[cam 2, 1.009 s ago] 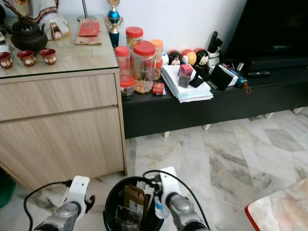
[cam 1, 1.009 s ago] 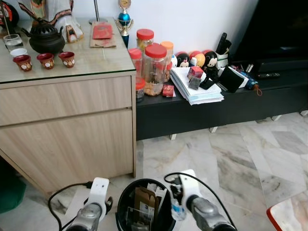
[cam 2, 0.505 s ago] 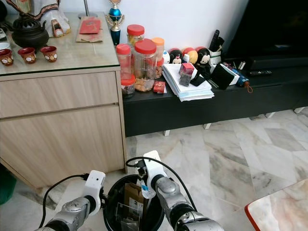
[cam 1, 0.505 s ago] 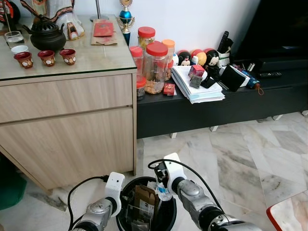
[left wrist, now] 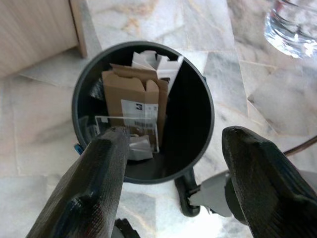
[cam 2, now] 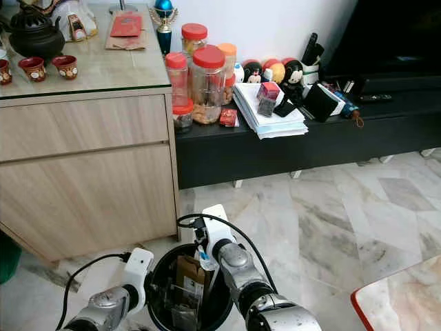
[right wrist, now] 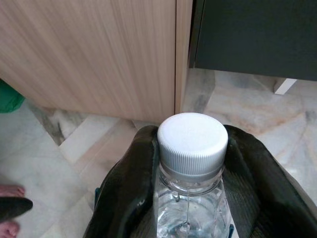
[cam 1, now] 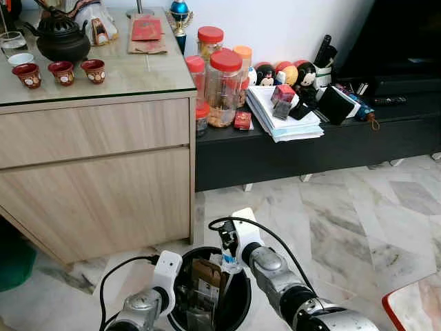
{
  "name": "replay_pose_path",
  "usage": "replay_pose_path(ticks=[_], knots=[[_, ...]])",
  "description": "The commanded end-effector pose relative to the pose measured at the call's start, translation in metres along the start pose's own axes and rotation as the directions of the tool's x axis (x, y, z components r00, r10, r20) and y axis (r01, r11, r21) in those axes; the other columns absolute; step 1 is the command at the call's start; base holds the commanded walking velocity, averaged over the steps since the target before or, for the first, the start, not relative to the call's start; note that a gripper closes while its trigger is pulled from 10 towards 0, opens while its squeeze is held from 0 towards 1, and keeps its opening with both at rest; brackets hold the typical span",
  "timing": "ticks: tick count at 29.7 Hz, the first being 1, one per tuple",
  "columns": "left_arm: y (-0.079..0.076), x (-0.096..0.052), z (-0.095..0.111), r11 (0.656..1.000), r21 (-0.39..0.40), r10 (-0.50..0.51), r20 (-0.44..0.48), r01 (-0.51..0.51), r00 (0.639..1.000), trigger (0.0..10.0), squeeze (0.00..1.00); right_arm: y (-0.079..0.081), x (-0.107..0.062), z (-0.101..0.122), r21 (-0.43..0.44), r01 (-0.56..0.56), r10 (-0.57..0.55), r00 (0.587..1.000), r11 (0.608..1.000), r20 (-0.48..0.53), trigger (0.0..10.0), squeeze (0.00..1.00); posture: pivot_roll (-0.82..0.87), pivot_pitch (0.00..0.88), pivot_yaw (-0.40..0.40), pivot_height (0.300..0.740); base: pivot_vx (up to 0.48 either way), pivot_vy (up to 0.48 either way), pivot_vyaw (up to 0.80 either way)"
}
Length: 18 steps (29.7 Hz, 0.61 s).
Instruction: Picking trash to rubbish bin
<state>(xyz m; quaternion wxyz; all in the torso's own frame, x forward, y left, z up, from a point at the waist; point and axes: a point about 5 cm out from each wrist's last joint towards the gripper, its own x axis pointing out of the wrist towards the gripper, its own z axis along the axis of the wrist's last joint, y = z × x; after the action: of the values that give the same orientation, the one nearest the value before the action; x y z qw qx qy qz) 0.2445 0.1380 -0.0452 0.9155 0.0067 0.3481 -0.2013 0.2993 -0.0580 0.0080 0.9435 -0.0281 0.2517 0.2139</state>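
Observation:
A black round rubbish bin stands on the marble floor just in front of me, holding cardboard and clear plastic scraps. My right gripper is shut on the neck of a clear plastic bottle with a white cap. It holds the bottle at the bin's far rim. The left gripper hovers open above the bin, its fingers spread wide, with the left arm at the bin's left side.
A light wooden cabinet with a teapot and cups rises behind the bin on the left. A low black bench with jars, papers and toys runs to the right. A green object sits far left. Open marble floor lies to the right.
My right gripper has carried the bottle forward from beside the bin to its far rim. The left arm has come in closer to the bin's left side. The camera has shifted slightly.

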Motion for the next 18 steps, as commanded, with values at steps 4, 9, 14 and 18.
replay_pose_path(ticks=[4, 9, 14, 18], knots=[[-0.004, -0.0007, -0.0054, 1.0, 0.018, -0.024, -0.011, 0.024, 1.0, 10.0, 0.0, 0.0142, 0.0043, 0.0101, 0.018, -0.024, 0.023, 0.999, 1.0, 0.035, 10.0, 0.0, 0.21, 0.134, -0.126, 0.74, 0.0, 0.0, 0.0], [-0.0043, -0.001, -0.0064, 0.999, 0.018, -0.026, -0.012, 0.026, 1.0, 10.0, 0.0, 0.0158, 0.0045, 0.0104, 0.028, -0.027, 0.026, 0.999, 0.999, 0.038, 10.0, 1.0, 0.21, 0.138, -0.126, 0.74, 0.0, 0.0, 0.0], [-0.0048, -0.0011, -0.0075, 0.999, 0.02, -0.029, -0.017, 0.029, 0.999, 10.0, 0.0, 0.0156, 0.0041, 0.0091, 0.037, -0.026, 0.024, 0.999, 0.999, 0.036, 10.0, 1.0, 0.21, 0.136, -0.127, 0.74, 0.0, 0.0, 0.0], [-0.0049, -0.001, -0.0075, 0.999, 0.021, -0.029, -0.018, 0.029, 0.999, 10.0, 0.0, 0.0133, 0.0034, 0.0072, 0.045, -0.02, 0.019, 0.999, 0.999, 0.033, 10.0, 1.0, 0.21, 0.135, -0.128, 0.74, 0.0, 0.0, 0.0]])
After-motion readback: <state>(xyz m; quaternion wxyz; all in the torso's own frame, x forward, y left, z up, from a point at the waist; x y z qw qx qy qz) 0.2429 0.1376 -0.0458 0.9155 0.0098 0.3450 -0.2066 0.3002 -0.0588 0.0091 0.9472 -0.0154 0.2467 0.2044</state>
